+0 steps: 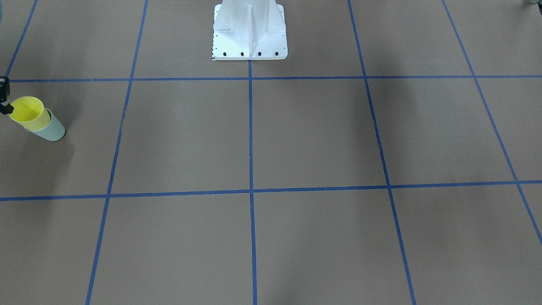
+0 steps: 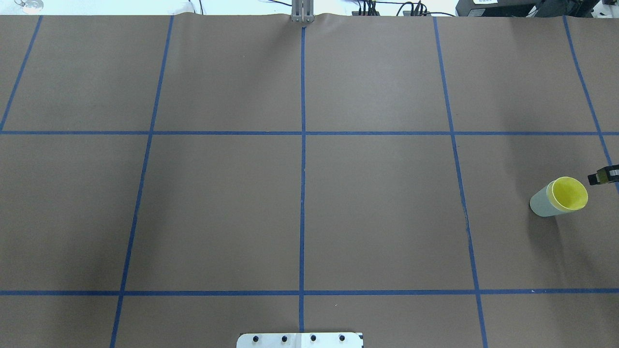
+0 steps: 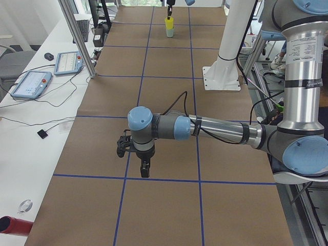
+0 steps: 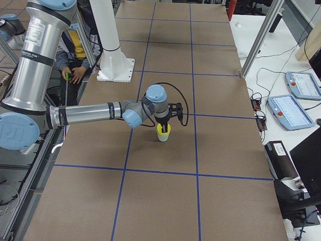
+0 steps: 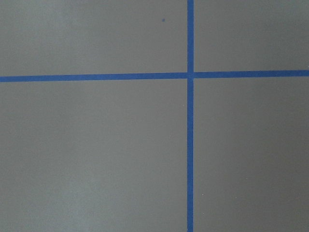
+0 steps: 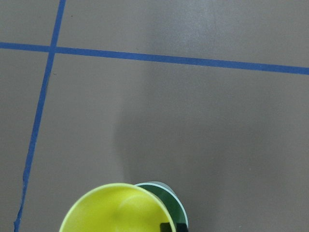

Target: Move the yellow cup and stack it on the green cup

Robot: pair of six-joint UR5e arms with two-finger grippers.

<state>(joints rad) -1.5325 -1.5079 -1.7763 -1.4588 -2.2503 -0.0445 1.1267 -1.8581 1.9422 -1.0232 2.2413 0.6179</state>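
Left claw (image 3: 144,169): nearest in the left-end view. It hangs well above the desk (image 3: 164,205) with its fingers pointing down. Only that side view shows it, so I cannot tell if it is spread or pressed together (its own camera sees just brown paper and crossing blue tape (image 5: 189,145)).
Desk: brown paper ruled into squares by the blue tape.
Pedestal (image 1: 250,29): white, bolted at the middle of the robot's edge.
Green cup (image 1: 51,129): upright at the robot's right end, in the middle row of squares.
Yellow cup (image 1: 27,113): mouth up, set partway into the green cup, with its upper part above the green rim.
Right claw (image 4: 162,124): over the cups, with one black finger at the yellow rim. I cannot tell whether it pinches.
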